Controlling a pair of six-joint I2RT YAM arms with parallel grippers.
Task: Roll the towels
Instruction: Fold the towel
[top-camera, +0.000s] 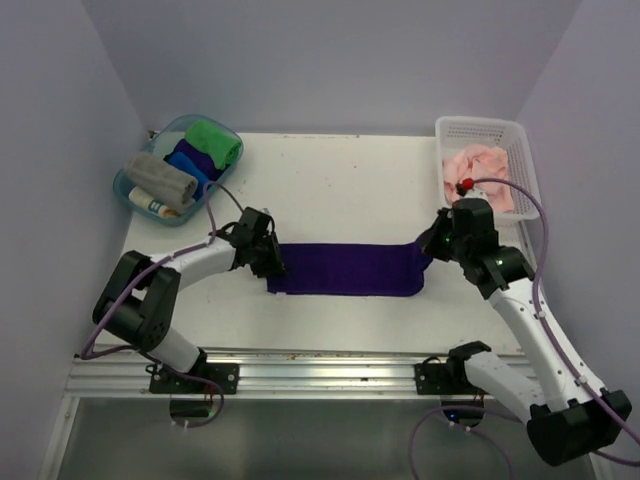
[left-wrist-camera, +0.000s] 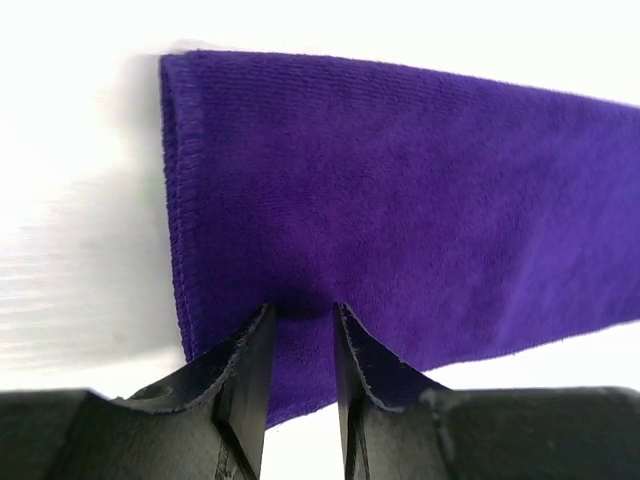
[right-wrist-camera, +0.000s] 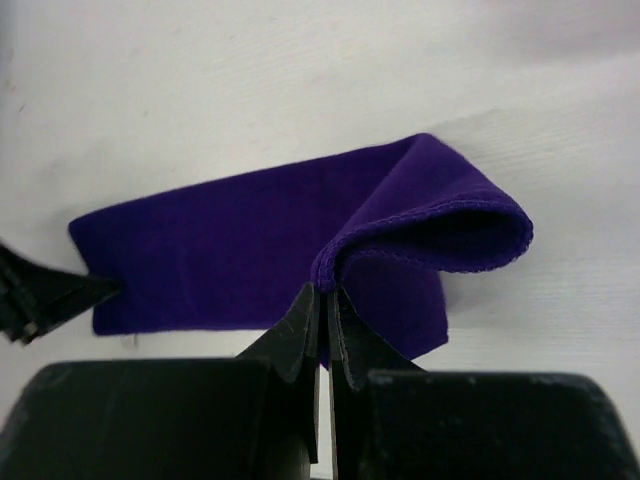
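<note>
We see the purple towel (top-camera: 345, 268) stretched as a long flat strip across the middle of the table (top-camera: 330, 170), running left to right, nearer the front edge than the back. The right gripper (right-wrist-camera: 323, 292) has its jaws pressed together on the towel's right end, which is lifted off the surface and curls over in a loose fold. The left gripper (left-wrist-camera: 302, 312) sits at the towel's left end, its jaws a little apart with purple cloth showing between the tips (whether they pinch it or only rest on it we cannot tell). A rolled grey towel (top-camera: 160, 178) lies in the tub (top-camera: 180, 120) at the back left corner. Pink towels (top-camera: 478, 165) lie heaped in the white basket (top-camera: 480, 123) at the back right corner.
</note>
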